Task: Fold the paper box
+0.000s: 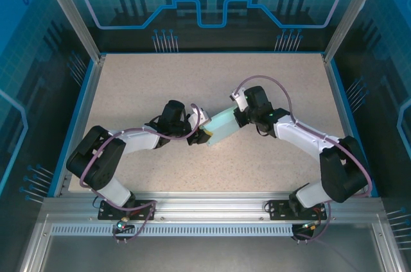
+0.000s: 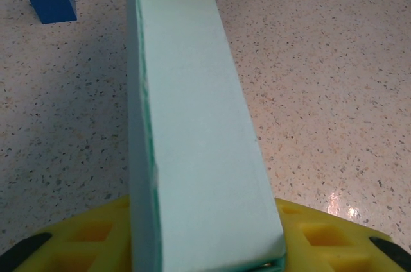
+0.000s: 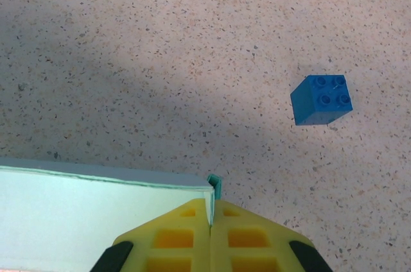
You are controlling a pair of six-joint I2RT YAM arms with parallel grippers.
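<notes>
Paper box [image 1: 221, 127] is held between your two tools. Your left tool [image 1: 199, 132] clamps one end; your right tool [image 3: 210, 233], pressed together, pinches the opposite edge.

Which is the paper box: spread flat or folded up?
Folded up: the paper box shows a broad face and a narrow side wall meeting at a sharp edge. Ends: cannot tell.
</notes>
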